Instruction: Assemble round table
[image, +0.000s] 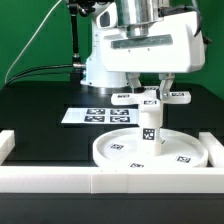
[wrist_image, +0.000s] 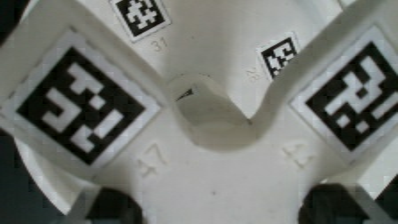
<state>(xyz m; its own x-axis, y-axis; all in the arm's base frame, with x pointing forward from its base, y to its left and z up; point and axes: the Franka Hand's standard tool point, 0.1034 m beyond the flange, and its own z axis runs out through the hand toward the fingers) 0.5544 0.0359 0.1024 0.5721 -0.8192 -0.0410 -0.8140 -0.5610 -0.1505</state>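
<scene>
Round table parts first: your tool (image: 153, 93) is clenched on the white plastic cross-shaped piece (image: 152, 97), with the short white cylinder leg (image: 150, 126) hanging upright directly beneath it. Straight below that sits the large flat white plastic disc (image: 150, 150) on the black desk (image: 40, 105); the leg's long axis stands vertical over the disc's centre.

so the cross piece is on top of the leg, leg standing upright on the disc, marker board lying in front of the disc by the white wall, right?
Wrong on the marker board: the exterior view shows it behind the disc, away from the white wall. The cross piece on the upright leg is right.
</scene>
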